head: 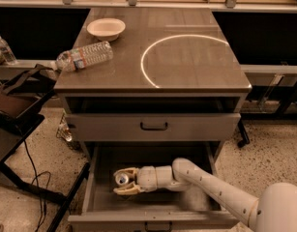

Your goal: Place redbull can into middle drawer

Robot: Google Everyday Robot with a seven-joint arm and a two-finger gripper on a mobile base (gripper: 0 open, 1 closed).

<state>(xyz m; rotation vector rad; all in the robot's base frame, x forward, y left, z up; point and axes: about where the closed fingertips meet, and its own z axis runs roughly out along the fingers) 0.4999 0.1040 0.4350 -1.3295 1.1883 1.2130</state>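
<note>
The middle drawer (153, 211) is pulled open at the bottom of the grey cabinet. My gripper (120, 180) reaches down into it from the right. Its cream fingers (126, 190) stand on either side of the redbull can (122, 179), whose silver top faces the camera. The can stands upright near the drawer's floor at the left. The arm (206, 187) crosses the drawer's right half.
The drawer above (153, 126) is closed. On the cabinet top lie a clear water bottle (84, 56) on its side and a white bowl (106, 28). A dark chair (15, 105) with cables stands on the left. Another small bottle (5, 50) stands at far left.
</note>
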